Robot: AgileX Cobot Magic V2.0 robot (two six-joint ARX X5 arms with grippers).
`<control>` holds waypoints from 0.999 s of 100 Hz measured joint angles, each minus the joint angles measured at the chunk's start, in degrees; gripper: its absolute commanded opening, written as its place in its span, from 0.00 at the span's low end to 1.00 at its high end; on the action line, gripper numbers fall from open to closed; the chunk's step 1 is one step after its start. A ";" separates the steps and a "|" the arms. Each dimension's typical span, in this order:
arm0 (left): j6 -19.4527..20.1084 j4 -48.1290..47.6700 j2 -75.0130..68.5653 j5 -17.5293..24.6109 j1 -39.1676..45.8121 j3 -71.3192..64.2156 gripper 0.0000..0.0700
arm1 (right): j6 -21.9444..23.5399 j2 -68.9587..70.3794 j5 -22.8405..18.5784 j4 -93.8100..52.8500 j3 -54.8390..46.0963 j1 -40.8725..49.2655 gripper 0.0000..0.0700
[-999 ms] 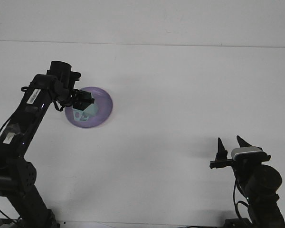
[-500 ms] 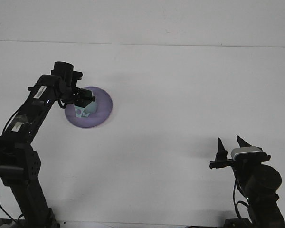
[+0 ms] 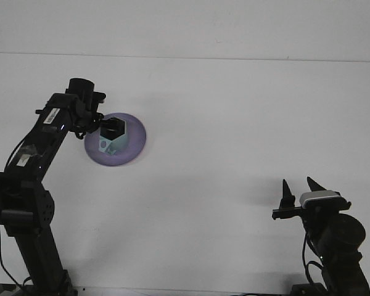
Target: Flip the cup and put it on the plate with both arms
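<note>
**Cup on plate, left arm close by**

Table [image 3: 234,123]: white, wide bare run across centre and right; far edge well beyond the plate. Left arm reaches to the purple plate [image 3: 132,145], left of centre. Right gripper [image 3: 298,192]: low right, fingers parted, holding nothing, unmoved. Cup [image 3: 113,137]: pale, standing on the plate, mouth still covered by the left gripper's dark fingers. Left gripper [image 3: 94,125]: still over the cup's top; fingers' state unreadable.
</note>
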 measured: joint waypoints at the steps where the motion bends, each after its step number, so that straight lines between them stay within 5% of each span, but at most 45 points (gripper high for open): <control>1: 0.04 -0.48 0.00 0.00 0.00 0.52 0.78 | 0.00 0.00 -0.02 0.00 0.00 0.00 0.62; 42: -0.90 -11.61 -8.46 0.07 1.53 14.16 0.74 | -0.02 0.00 0.22 -0.46 0.00 0.00 0.62; 66: -2.54 -12.83 -23.89 1.18 3.89 14.08 0.00 | -0.04 0.00 0.22 -0.48 0.00 0.00 0.61; 86: -2.23 -10.19 -37.75 3.26 5.62 4.74 0.02 | -0.04 0.00 0.22 -0.66 0.00 0.00 0.54; 100: -1.79 -0.17 -49.33 3.23 6.12 -12.96 0.02 | -0.04 0.00 0.22 -0.68 0.00 0.00 0.27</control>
